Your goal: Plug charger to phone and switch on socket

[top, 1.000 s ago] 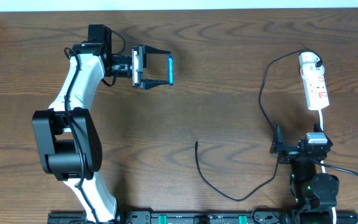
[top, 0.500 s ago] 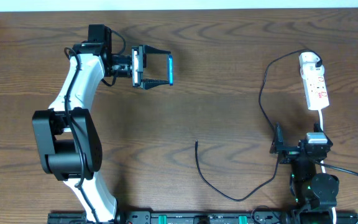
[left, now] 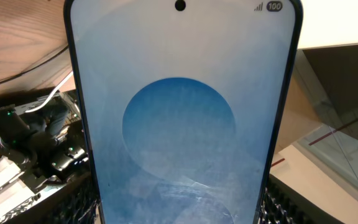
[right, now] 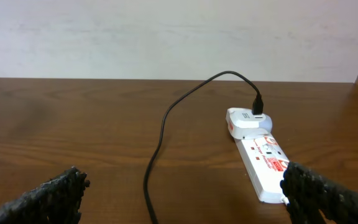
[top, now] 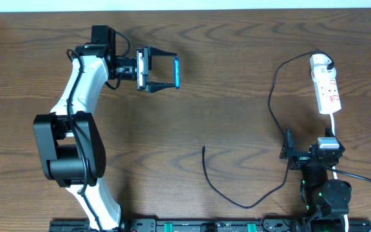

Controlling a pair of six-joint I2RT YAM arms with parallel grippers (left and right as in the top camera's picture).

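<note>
**While the left gripper (top: pixel 172 71) clamps the phone (left: pixel 179 124), the charger (right: pixel 163 124) lies loose**

Gripped across its width between the left fingers, the phone sits over the far middle part of the table (top: pixel 237 38), its screen turned back toward the wrist camera. From overhead it shows only as a short blue strip spanning the fingertips, so its long axis runs up from the table (which end is uppermost I cannot tell). The charger leaves a white adapter (right: pixel 244 121) at the far end of the socket (right: pixel 263 158), whose long axis runs near to far at the right. The charger's free plug lies mid-table, pointing toward the far edge, well apart from the phone. The right gripper (right: pixel 182 186) stands wide open and empty, near the socket's near end.
</note>
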